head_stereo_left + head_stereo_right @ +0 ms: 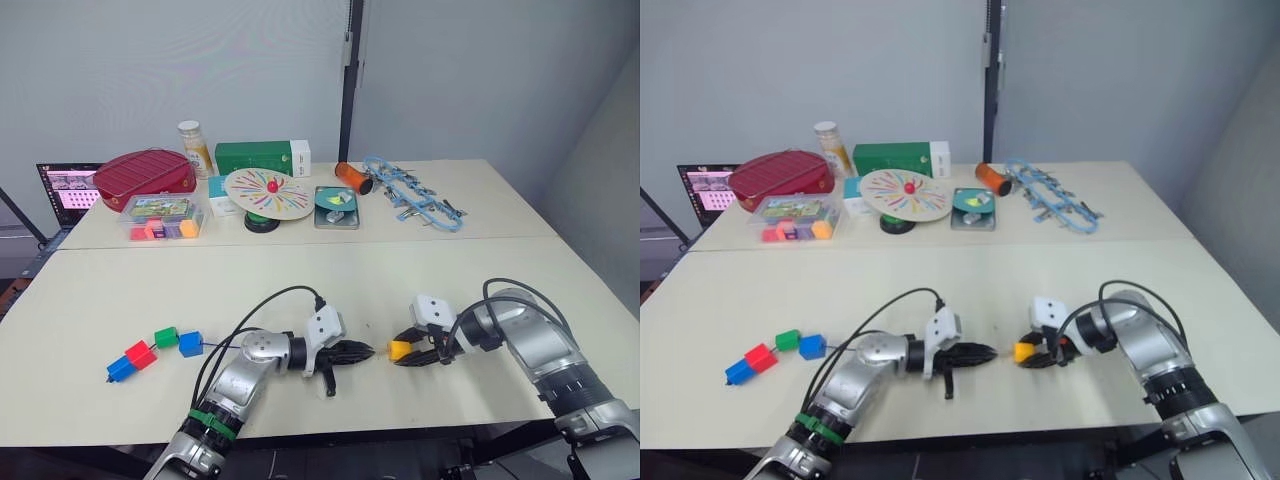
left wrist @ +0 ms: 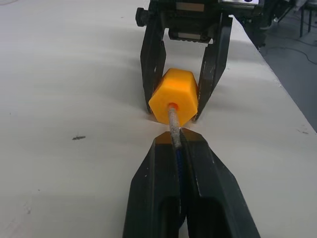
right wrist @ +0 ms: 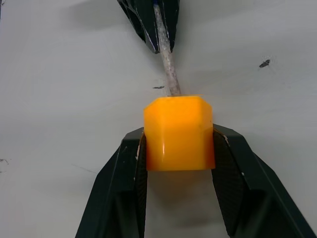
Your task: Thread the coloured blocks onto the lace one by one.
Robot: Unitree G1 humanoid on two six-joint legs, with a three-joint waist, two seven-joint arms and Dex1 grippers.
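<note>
Poking from left fingers (image 2: 176, 144), lace tip (image 2: 173, 124) inside right-held orange-yellow block (image 3: 179, 133).

lace tip (image 2: 173, 124) in orange block (image 2: 174, 96), pincers gripping

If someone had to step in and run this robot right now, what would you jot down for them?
Left gripper: shut on the lace, its pale stiff tip sticking out.
Right gripper: shut on the orange-yellow block, held just above the table.
The tip is entering the hole in that block.
Done: the blue block, green block, red block and second blue block lie in a row at the robot's left, apparently already on the lace.
Left: push the tip through and slide the orange-yellow block down the lace.
</note>
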